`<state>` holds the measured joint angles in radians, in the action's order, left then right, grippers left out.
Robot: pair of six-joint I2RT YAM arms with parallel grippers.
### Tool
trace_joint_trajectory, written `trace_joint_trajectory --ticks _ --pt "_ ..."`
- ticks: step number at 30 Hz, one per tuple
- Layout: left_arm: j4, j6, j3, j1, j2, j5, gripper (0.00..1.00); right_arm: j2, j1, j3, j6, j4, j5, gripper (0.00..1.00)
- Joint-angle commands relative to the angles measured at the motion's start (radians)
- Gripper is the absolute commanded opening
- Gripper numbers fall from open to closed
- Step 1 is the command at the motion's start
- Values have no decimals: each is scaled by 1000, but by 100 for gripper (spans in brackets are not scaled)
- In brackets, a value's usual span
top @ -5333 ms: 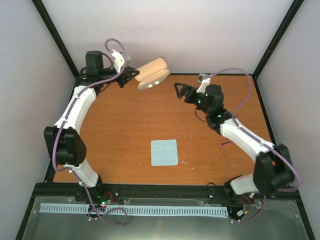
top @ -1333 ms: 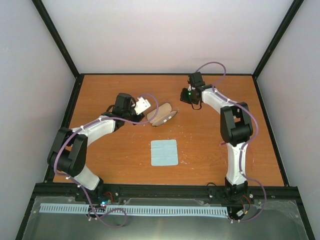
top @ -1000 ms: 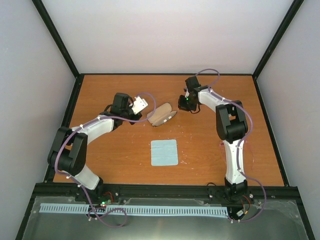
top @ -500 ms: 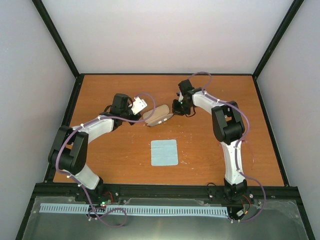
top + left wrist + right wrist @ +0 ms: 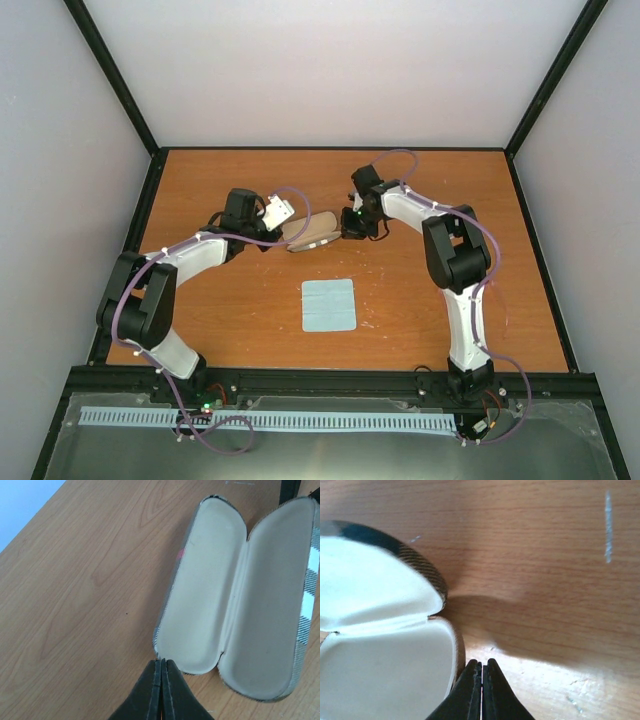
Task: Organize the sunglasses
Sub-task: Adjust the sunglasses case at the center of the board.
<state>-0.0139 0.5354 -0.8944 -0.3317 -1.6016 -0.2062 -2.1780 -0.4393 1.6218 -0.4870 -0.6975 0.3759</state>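
Light blue cloth (image 5: 328, 305) lies flat on the tabletop (image 5: 230, 310), nearest the arm bases, roughly centred between them and well apart from everything else.

Beyond it the case (image 5: 312, 231) lies open on the wood, striped shell down, cream lining up.

Left wrist view: the case (image 5: 225, 595) halves are splayed side by side with the hinge line between them. Only lining shows inside. There's a small pink spot at the left half's outer rim, can't tell what it is.

Left end effector (image 5: 161, 670): fingers pressed together, tips hovering above the rim at the near end of the case.

Right end effector (image 5: 481, 672): fingers also together. Tips sit just beside the rim of the case (image 5: 380, 650) at its other end, can't confirm contact.

From above, the left end effector (image 5: 287, 230) and the right end effector (image 5: 347, 224) flank the case, one at each end.

Sunglasses: can't locate them in any view.
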Motion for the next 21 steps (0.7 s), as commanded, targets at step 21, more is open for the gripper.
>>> trace_joint_trajectory --ticks 21 --pt "-81 -62 -44 22 -36 -44 1 287 -19 -219 -17 -40 -51 3"
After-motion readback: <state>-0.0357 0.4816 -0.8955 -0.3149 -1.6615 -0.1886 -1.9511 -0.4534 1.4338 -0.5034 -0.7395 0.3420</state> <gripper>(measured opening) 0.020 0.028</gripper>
